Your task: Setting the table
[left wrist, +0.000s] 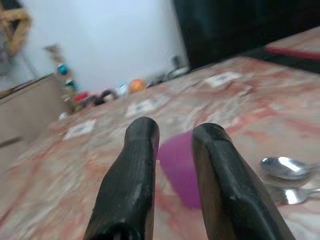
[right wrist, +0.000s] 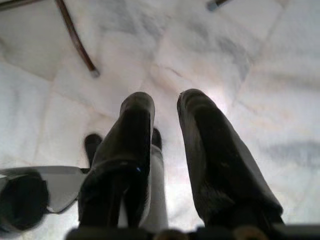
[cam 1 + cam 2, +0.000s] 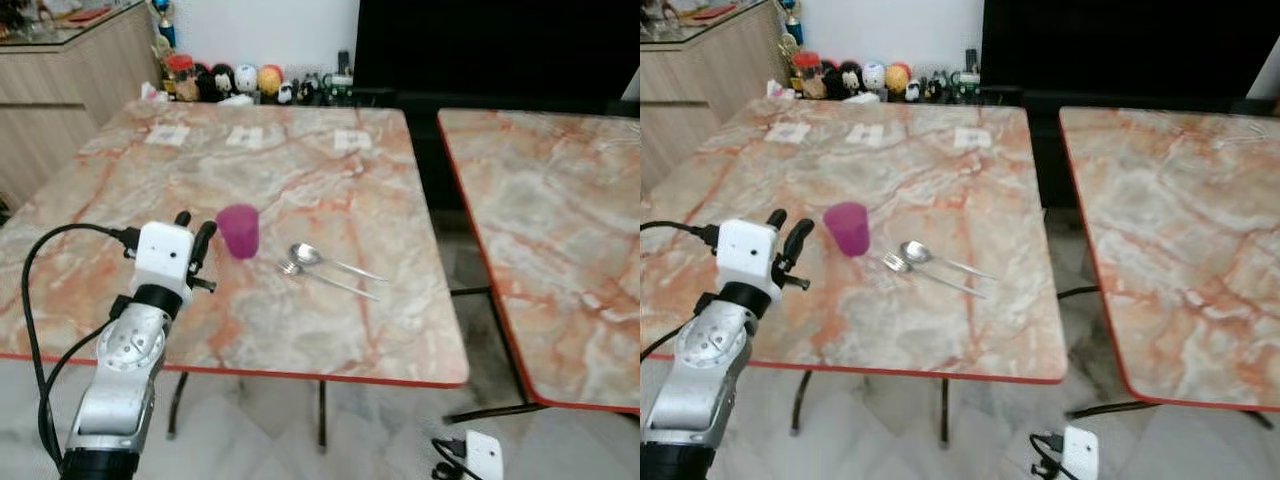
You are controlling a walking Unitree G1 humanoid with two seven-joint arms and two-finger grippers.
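Left wrist view: the left gripper [image 1: 172,150] holds its two black fingers [image 1: 132,170] a narrow gap apart, with nothing between them. Its jaws are parted but not wide. The purple cup [image 1: 182,167] stands upright directly beyond the fingertips, seen through and beside the gap, not in contact.

From the head camera, the left gripper [image 3: 193,232] hovers over the near-left part of the marble table [image 3: 130,190]. The purple cup [image 3: 239,231] lies just beside it, toward the robot's right and slightly farther out. The cup's long axis is vertical, so a side approach with one finger passing each flank is the likely requirement; judged from these views, the present gap looks narrower than the cup and would need widening first.

Farther right of the cup, a spoon [image 3: 306,254] and a fork [image 3: 292,267] lie flat side by side, handles pointing toward the robot's right and the near edge.

The left arm is clearly the nearer one. The right gripper [image 2: 165,107] hangs idle below table level over the pale floor, fingers slightly apart and empty. A second marble table [image 3: 560,220] stands close by to the right, across a narrow gap.
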